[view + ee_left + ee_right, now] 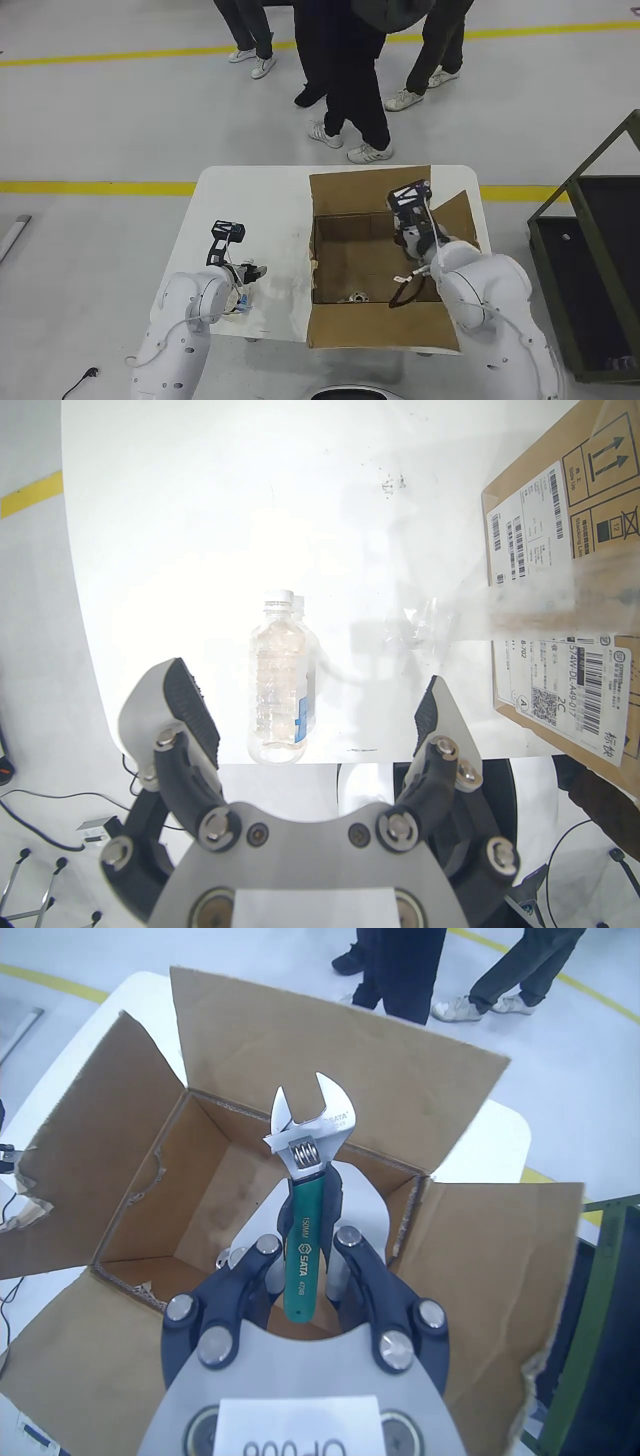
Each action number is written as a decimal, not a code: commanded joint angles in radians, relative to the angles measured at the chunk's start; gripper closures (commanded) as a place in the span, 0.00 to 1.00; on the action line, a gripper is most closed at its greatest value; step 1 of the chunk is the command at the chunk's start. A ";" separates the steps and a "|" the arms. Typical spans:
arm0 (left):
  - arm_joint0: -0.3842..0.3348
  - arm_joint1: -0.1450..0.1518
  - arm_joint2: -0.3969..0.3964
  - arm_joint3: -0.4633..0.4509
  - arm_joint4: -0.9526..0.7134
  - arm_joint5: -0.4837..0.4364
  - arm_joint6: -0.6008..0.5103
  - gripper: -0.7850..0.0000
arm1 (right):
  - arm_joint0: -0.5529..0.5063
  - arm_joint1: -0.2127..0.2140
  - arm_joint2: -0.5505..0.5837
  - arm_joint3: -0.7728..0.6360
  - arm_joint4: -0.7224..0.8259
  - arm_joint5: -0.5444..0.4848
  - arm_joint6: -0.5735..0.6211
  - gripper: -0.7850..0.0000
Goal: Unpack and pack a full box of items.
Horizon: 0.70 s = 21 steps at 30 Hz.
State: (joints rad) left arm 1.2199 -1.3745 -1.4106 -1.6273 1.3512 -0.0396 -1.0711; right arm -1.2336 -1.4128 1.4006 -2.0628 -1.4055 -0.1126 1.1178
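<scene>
An open cardboard box (385,325) stands on the right half of the white table (250,205), its flaps spread. My right gripper (310,1208) hovers over the box opening, shut on the green handle of an adjustable wrench (310,1138) whose steel head points upward and away. A round metal part (229,1259) lies on the box floor (355,296). Near the table's front left edge my left gripper (312,710) is open above a clear water bottle (280,685) that lies on its side on the table. The bottle is between the fingers' line but untouched.
Crumpled clear plastic film (420,630) lies between the bottle and the labelled box side (545,600). A green metal cart (590,260) stands to the right of the table. Several people's legs (355,90) are beyond the far edge. Bare table (225,525) extends past the bottle.
</scene>
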 commanded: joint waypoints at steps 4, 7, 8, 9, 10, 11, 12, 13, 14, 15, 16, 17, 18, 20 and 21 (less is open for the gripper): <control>0.000 0.000 0.000 0.000 0.000 0.000 0.000 0.00 | -0.032 0.008 0.044 -0.048 0.013 -0.025 0.001 1.00; 0.000 0.000 0.000 0.000 0.000 0.000 0.000 0.00 | -0.032 0.008 0.044 -0.048 0.013 -0.025 0.001 1.00; 0.000 0.000 0.000 0.000 0.000 0.000 0.000 0.00 | -0.032 0.008 0.044 -0.048 0.013 -0.025 0.001 1.00; 0.000 0.000 0.000 0.000 0.000 0.000 0.000 0.00 | -0.032 0.008 0.044 -0.048 0.013 -0.025 0.001 1.00; 0.000 0.000 0.000 0.000 0.000 0.000 0.000 0.00 | -0.032 0.008 0.044 -0.048 0.013 -0.025 0.001 1.00; 0.000 0.000 0.000 0.000 0.000 0.000 0.000 0.00 | -0.032 0.008 0.044 -0.048 0.013 -0.025 0.001 1.00; 0.000 0.000 0.000 0.000 0.000 0.000 0.000 0.00 | -0.032 0.008 0.044 -0.048 0.013 -0.025 0.001 1.00; 0.000 0.000 0.000 0.000 0.000 0.000 0.000 0.00 | -0.032 0.008 0.044 -0.048 0.013 -0.025 0.001 1.00; 0.000 0.000 0.000 0.000 0.000 0.000 0.000 0.00 | -0.032 0.008 0.044 -0.048 0.013 -0.025 0.001 1.00; 0.000 0.000 0.000 0.000 0.000 0.000 0.000 0.00 | -0.032 0.008 0.044 -0.048 0.013 -0.025 0.001 1.00; 0.000 0.000 0.000 0.000 0.000 0.000 0.000 0.00 | -0.034 0.008 0.044 -0.049 0.014 -0.024 -0.006 1.00; 0.000 0.000 0.000 0.000 0.000 0.000 0.000 0.00 | -0.039 0.009 0.048 -0.053 0.019 -0.025 -0.027 1.00; 0.000 0.000 0.000 0.000 0.000 0.000 0.000 0.00 | -0.044 0.010 0.055 -0.061 0.023 -0.025 -0.038 1.00; 0.000 0.000 0.000 0.000 0.000 0.000 0.000 0.00 | -0.048 0.012 0.080 -0.087 0.036 -0.019 -0.045 1.00; 0.000 0.000 0.000 0.000 0.000 0.000 0.000 0.00 | -0.049 0.014 0.092 -0.100 0.045 -0.018 -0.044 1.00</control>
State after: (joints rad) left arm 1.2199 -1.3746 -1.4106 -1.6273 1.3512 -0.0396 -1.0711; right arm -1.2824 -1.4004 1.4806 -2.1504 -1.3686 -0.1317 1.0720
